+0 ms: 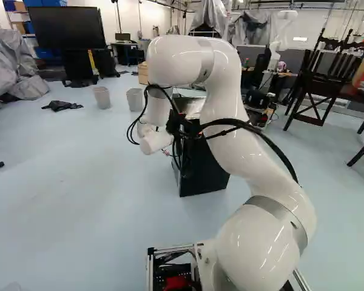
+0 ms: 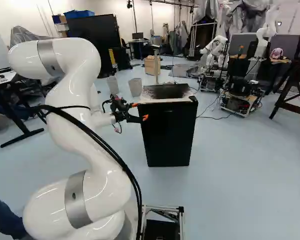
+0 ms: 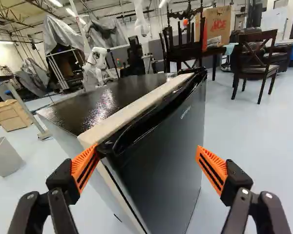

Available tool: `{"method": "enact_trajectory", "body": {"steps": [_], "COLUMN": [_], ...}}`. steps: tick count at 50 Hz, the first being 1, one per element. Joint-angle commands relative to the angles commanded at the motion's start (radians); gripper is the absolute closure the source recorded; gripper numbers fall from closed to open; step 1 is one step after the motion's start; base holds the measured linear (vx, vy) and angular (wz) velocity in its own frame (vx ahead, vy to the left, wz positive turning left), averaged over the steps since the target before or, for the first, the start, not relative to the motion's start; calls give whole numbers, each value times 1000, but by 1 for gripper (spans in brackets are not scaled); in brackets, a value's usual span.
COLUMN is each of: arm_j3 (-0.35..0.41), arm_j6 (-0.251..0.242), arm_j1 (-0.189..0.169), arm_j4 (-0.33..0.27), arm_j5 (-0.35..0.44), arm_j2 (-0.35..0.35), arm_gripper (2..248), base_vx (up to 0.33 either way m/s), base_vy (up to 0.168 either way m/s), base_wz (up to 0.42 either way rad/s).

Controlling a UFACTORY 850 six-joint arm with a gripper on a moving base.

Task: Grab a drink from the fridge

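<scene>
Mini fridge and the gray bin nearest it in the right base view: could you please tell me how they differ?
The mini fridge is much larger than the gray bin. The fridge has a glossy black front, while the bin is plain gray. The fridge is boxy with its door closed; the bin tapers toward its base and is open-topped. Both stand upright on the floor.

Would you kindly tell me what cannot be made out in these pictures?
Inside of the black, boxy fridge, any drink included: hidden by door and sides, every view.
Its near lower corner: cut off by the wrist view's edge.
Whether the black pincer touches it: orange pad covers the spot, wrist view.
</scene>
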Motion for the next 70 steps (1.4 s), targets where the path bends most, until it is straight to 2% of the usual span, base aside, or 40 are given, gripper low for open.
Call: {"method": "enact_trajectory", "body": {"steps": [31,70], "arm_j3": [82,115], "arm_j6": [0,0], "arm_j1": [22,31], "arm_j4": [0,0], "arm_j5": [0,0], "arm_j2": [43,61], "arm_gripper": [3,3], "base_vx": [0,0], "base_vy": [0,0], "base_wz": [0,0]}}
